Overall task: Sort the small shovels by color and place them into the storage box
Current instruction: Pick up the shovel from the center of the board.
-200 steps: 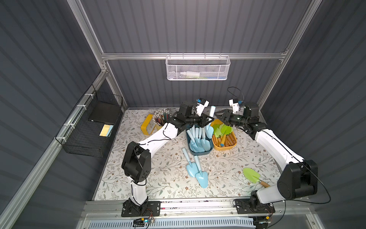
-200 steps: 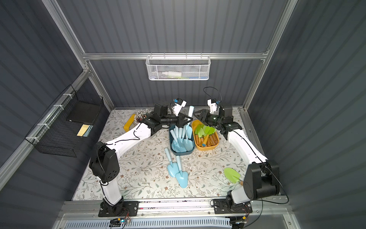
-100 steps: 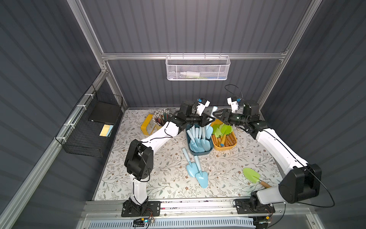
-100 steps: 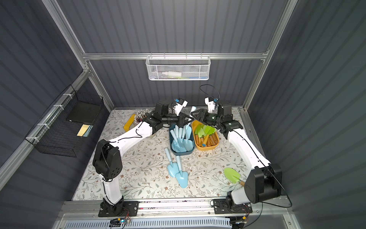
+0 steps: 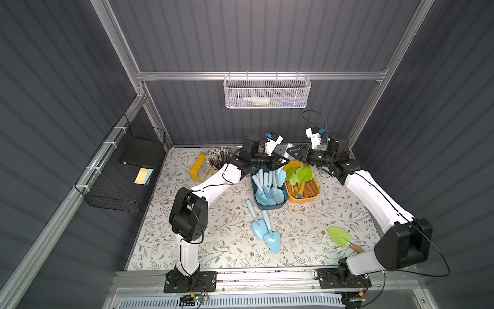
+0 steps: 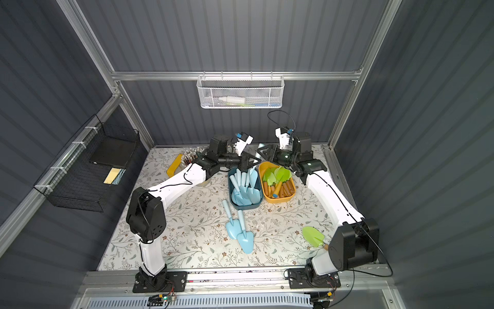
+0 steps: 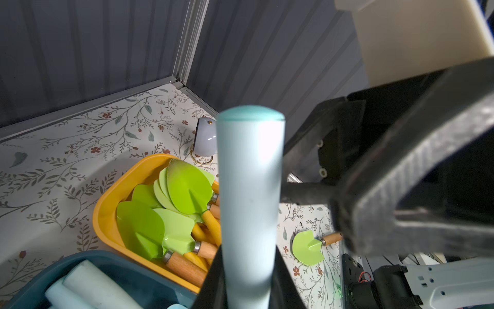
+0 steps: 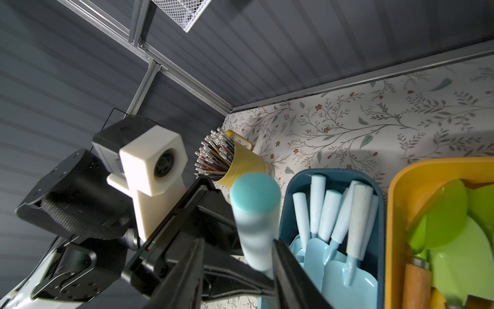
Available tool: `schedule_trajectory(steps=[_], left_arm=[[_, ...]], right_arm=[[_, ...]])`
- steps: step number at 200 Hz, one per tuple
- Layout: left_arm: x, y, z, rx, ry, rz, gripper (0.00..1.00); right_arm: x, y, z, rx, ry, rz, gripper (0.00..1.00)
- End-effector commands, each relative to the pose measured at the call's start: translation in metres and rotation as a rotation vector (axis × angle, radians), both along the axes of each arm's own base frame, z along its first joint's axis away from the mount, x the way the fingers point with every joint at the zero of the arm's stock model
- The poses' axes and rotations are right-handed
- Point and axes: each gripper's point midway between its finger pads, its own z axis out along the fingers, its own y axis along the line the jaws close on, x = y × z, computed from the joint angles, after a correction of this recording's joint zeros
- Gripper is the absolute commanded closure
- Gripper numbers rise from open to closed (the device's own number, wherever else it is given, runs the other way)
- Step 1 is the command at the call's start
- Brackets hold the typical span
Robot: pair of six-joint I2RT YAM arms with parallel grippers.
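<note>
Pale-blue shovels (image 5: 267,187) lie packed in the dark-blue storage box (image 5: 269,207) toward the back of the table (image 5: 208,235). Green-bladed shovels (image 5: 299,174) with brown and yellow handles fill the orange storage box (image 5: 306,199) just beside it, on the right arm's side. One more blue shovel (image 7: 250,187) stands nearly upright above the far end of the dark-blue storage box, handle end up. The left gripper (image 7: 247,291) is clamped on its handle, black fingers pressed against both sides. The right gripper (image 8: 237,242) faces it from the opposite side, jaws parted around the same handle. One finger sits close against the handle and the other stands clear with a visible gap, so it is not squeezing. Two loose blue shovels (image 5: 258,229) lie side by side on the table in front of the dark-blue storage box, blades toward the arm bases. A single green shovel (image 5: 340,235) with a wooden handle lies near the right arm's base, well apart from both boxes. A yellow pencil cup (image 8: 242,163) stands near the left arm.
</note>
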Motion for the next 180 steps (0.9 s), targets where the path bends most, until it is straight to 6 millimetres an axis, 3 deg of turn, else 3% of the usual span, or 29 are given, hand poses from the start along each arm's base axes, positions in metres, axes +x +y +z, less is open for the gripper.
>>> schedule_trajectory(steps=[1, 56, 68, 90, 100, 109, 119, 131, 137, 151, 165, 180], left_arm=[[-0.006, -0.002, 0.026, -0.034, -0.046, -0.022, 1.0], [-0.012, -0.004, 0.026, -0.048, -0.039, -0.061, 1.0], [-0.011, -0.004, 0.025, -0.046, -0.038, -0.05, 1.0], [0.007, 0.002, 0.029, -0.035, -0.036, 0.062, 1.0], [0.017, 0.008, 0.029, -0.03, -0.025, 0.123, 0.88], [0.027, 0.014, 0.03, -0.026, -0.022, 0.189, 0.64], [0.034, 0.021, 0.036, -0.03, -0.032, 0.245, 0.52], [0.046, 0.035, 0.046, -0.04, -0.042, 0.356, 0.28], [0.052, 0.044, 0.052, -0.041, -0.052, 0.422, 0.21], [0.073, 0.081, 0.064, -0.034, -0.077, 0.679, 0.1], [0.084, 0.12, 0.063, -0.003, -0.06, 0.908, 0.09], [0.086, 0.146, 0.059, 0.045, -0.044, 1.051, 0.09]], right_arm=[[0.005, -0.001, 0.0, -0.035, -0.027, -0.007, 0.54], [0.005, 0.028, -0.012, -0.002, 0.005, 0.073, 0.61], [0.002, 0.034, -0.015, 0.0, 0.024, 0.094, 0.69], [0.006, 0.033, -0.022, -0.035, 0.039, 0.054, 0.92], [0.01, 0.03, -0.026, -0.066, 0.045, 0.022, 0.97], [0.014, 0.027, -0.029, -0.102, 0.048, -0.016, 0.98], [0.019, 0.025, -0.034, -0.146, 0.056, -0.052, 0.99], [0.028, 0.02, -0.042, -0.207, 0.077, -0.114, 1.0], [0.032, 0.017, -0.047, -0.239, 0.093, -0.148, 1.0], [0.043, 0.008, -0.06, -0.33, 0.132, -0.231, 1.0], [0.05, 0.006, -0.072, -0.409, 0.167, -0.274, 1.0], [0.054, 0.007, -0.086, -0.457, 0.208, -0.287, 1.0]])
